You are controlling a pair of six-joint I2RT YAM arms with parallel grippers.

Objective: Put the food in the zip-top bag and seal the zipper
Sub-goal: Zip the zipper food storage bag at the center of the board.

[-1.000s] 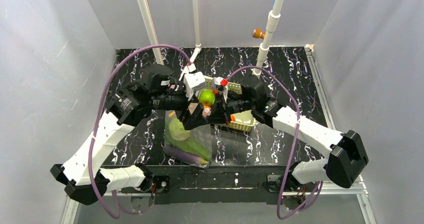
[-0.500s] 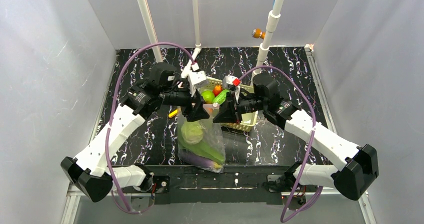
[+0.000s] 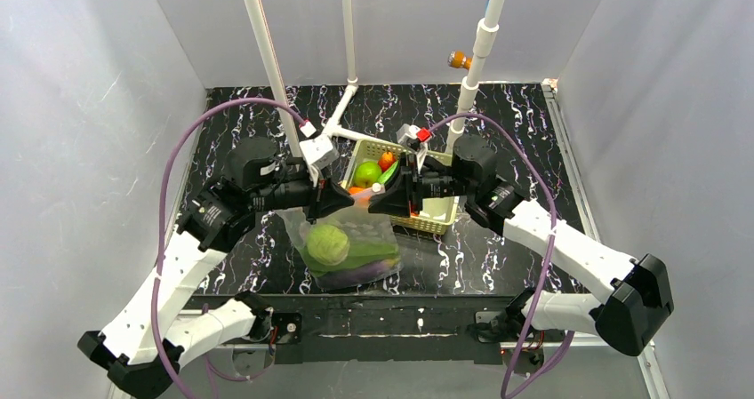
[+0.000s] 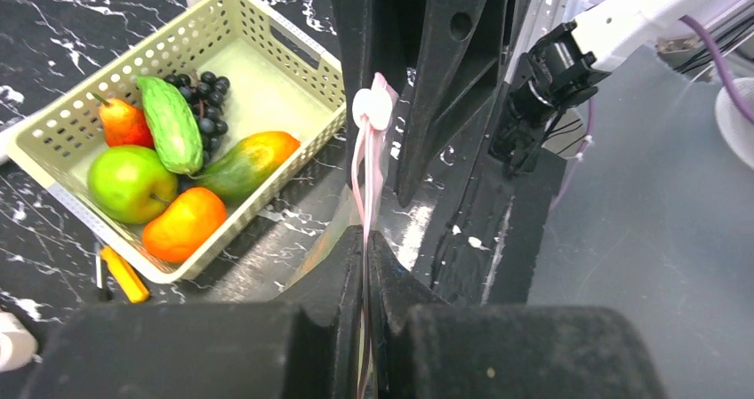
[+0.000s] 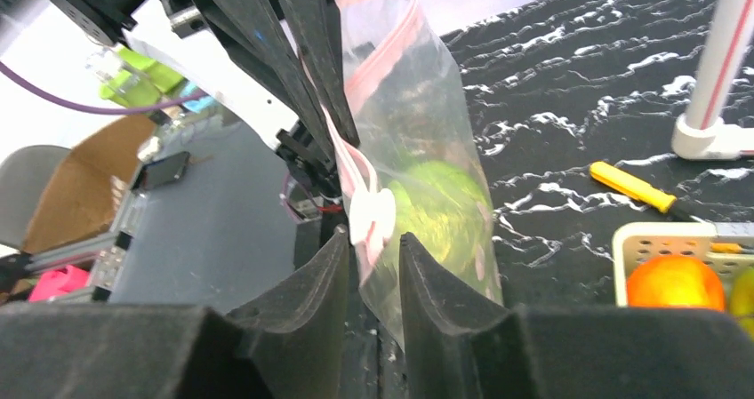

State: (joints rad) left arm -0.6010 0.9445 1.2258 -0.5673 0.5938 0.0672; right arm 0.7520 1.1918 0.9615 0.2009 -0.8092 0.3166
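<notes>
The left pincer [image 4: 365, 257] is closed tight on the zipper [image 4: 363, 181], the pink strip pinched flat between its two fingers. Straight ahead of it along that strip sits the white slider [image 4: 372, 107], and just past the slider the right pincer [image 5: 373, 239] faces it tip to tip. The right pincer's jaws stand a little apart, one on each side of the slider; I cannot tell whether they press on it. The zip-top bag [image 5: 418, 106] hangs from the strip below both pincers, with the cabbage [image 5: 440, 208] bulging against the clear plastic close under the left fingers. From above, the green leaves [image 3: 369, 252] and the eggplant [image 3: 360, 273] lie deeper in the bag, on the side of the cabbage away from the pincers. A yellow-green slotted basket [image 4: 258, 52] of fruit stands on the tabletop [image 3: 533, 132] just behind the right pincer
</notes>
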